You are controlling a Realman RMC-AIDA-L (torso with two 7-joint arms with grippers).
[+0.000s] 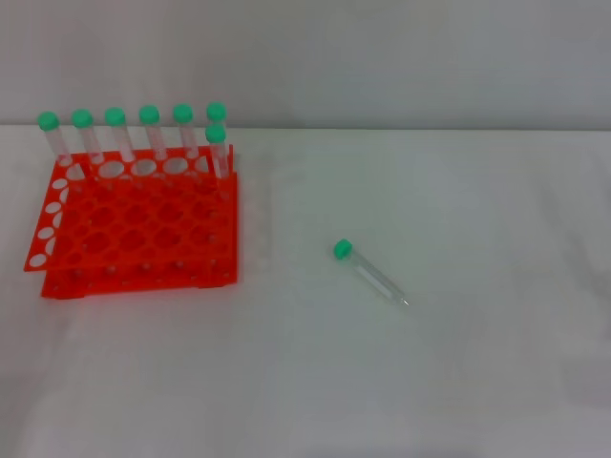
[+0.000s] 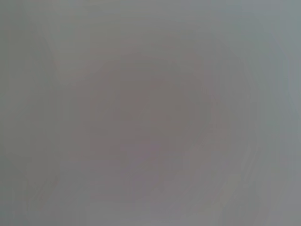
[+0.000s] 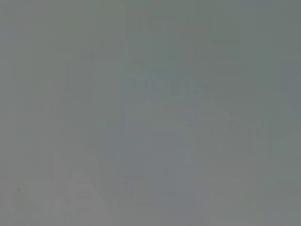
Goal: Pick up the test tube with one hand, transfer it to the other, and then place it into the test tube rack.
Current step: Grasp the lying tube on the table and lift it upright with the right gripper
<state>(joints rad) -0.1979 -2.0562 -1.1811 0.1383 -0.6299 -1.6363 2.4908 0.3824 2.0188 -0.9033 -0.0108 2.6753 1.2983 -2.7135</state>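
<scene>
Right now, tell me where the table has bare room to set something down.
Bare table lies right of and in front of the lone test tube, and between it and the test tube rack. The rack's far row, holding six capped tubes, is crowded.

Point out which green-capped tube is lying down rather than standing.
The lone test tube on the white table, right of the test tube rack. The seven others stand upright in the rack.

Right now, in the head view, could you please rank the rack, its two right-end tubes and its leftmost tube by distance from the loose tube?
1. Rack, left of the loose tube.
2. Right-end tubes, rack's back-right corner.
3. Leftmost tube, back-left corner.
</scene>
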